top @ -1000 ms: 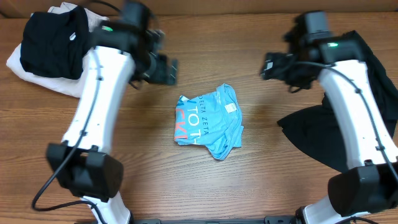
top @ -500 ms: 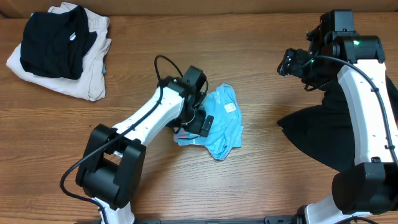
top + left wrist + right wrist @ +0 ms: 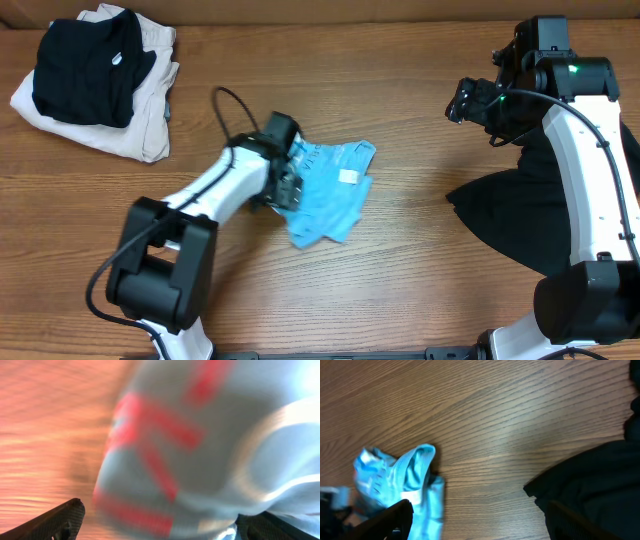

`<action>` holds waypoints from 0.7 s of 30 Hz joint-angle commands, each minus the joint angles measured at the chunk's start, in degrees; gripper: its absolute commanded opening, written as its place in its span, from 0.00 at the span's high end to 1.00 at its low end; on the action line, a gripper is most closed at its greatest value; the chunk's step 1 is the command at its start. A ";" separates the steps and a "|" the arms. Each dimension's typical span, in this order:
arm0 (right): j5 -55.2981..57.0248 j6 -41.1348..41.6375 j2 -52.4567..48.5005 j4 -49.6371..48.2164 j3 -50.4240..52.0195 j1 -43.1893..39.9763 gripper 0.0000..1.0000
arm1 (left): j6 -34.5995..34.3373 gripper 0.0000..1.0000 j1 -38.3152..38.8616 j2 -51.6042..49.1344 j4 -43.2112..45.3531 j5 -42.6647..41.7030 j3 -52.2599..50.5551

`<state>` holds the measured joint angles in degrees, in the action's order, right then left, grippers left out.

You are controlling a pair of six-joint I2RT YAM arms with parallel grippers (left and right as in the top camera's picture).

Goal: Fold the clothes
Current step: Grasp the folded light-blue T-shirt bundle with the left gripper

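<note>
A light-blue shirt [image 3: 335, 190] with red lettering lies bunched at the middle of the wooden table. My left gripper [image 3: 283, 182] is low at its left edge. In the left wrist view the blurred shirt [image 3: 200, 435] fills the middle and right of the frame, and my left gripper [image 3: 160, 522] has its fingers spread wide with the cloth between them. My right gripper [image 3: 462, 100] is open and empty, held high at the back right. In the right wrist view my right gripper [image 3: 480, 517] looks down on bare wood, with the shirt [image 3: 415, 485] at the lower left.
A black garment [image 3: 520, 220] lies spread at the right edge under the right arm; it also shows in the right wrist view [image 3: 600, 480]. A folded black garment [image 3: 85, 65] rests on beige cloth [image 3: 135, 135] at the back left corner.
My left arm swung from the back left down onto the shirt. It then moved left, and the shirt shifted left and lost its neat shape. My right arm moved slightly right, then stayed still.
</note>
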<state>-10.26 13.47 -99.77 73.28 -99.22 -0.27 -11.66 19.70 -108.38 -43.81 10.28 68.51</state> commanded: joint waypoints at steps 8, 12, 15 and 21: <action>-0.31 0.00 0.33 -0.15 -0.50 0.20 0.12 | 12.46 0.00 -4.44 -1.01 -7.17 -12.15 17.97; -0.31 0.00 0.33 -0.11 -0.50 0.20 0.11 | 20.24 0.00 0.09 -1.01 -7.82 -20.26 20.85; -0.28 0.00 0.33 -0.13 -0.50 0.20 0.11 | 24.68 0.00 4.02 -1.03 -7.65 -19.10 19.47; -0.28 0.00 0.33 -0.13 -0.50 0.20 0.09 | 25.64 0.00 9.57 -1.05 -5.18 -12.15 13.53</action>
<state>-10.26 13.47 -99.77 73.30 -99.22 -0.27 10.87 28.40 -109.51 -49.74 -4.21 85.23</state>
